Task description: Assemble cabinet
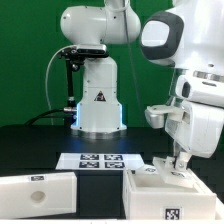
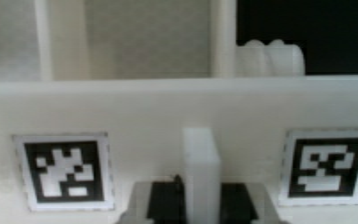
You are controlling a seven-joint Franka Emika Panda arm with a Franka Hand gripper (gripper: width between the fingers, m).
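The cabinet box, matte white with a tag on its front, stands at the near right of the exterior view. My gripper comes down over its top from above. In the wrist view the cabinet box shows inner compartments, and the loose white piece I hold shows two tags. A thin white upright handle of that piece runs between my dark fingers. The gripper is shut on that handle. A white slab panel with a small hole lies at the near left, apart from the box.
The marker board lies flat on the black table between the panel and the box. The arm's white base stands behind it against a green backdrop. A rounded, ridged white part shows beyond the box.
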